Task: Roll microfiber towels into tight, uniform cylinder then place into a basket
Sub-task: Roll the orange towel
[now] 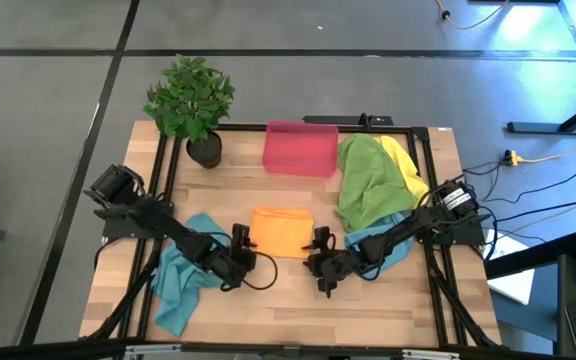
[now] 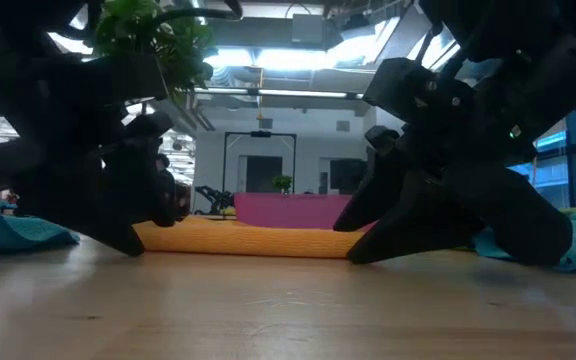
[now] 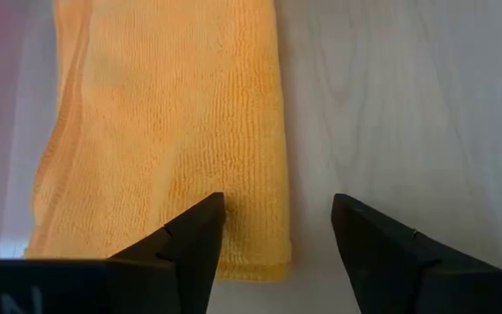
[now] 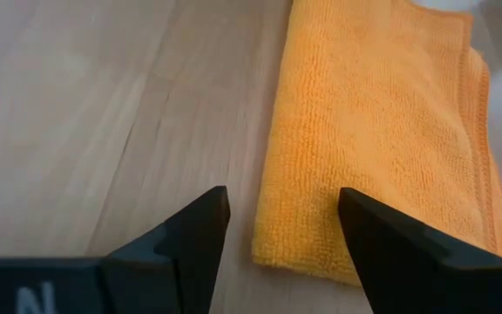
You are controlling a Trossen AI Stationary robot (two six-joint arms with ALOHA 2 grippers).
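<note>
An orange microfiber towel (image 1: 281,232), folded into a flat rectangle, lies on the wooden table (image 1: 298,300); it also shows as the orange towel (image 2: 248,240). My left gripper (image 3: 279,199) is open low at the towel's left end, one finger over the cloth and one over bare wood. At the towel's right end, my right gripper (image 4: 283,192) is open in the same way, straddling the towel's edge (image 4: 273,218). The red-pink basket (image 1: 301,148) stands at the far edge behind the towel. My left gripper has one fingertip (image 3: 200,228) over the orange towel near its corner (image 3: 264,262), slanting down. Whether it touches the cloth I cannot tell. My right gripper has one fingertip (image 4: 364,228) over the towel's corner (image 4: 308,249), slanting down. Whether it touches I cannot tell.
A potted plant (image 1: 193,100) stands at the far left beside the basket. Green and yellow towels (image 1: 373,180) lie heaped at the right. One teal towel (image 1: 183,275) lies under my left arm, another (image 1: 386,250) under my right. Bare wood lies toward the near edge.
</note>
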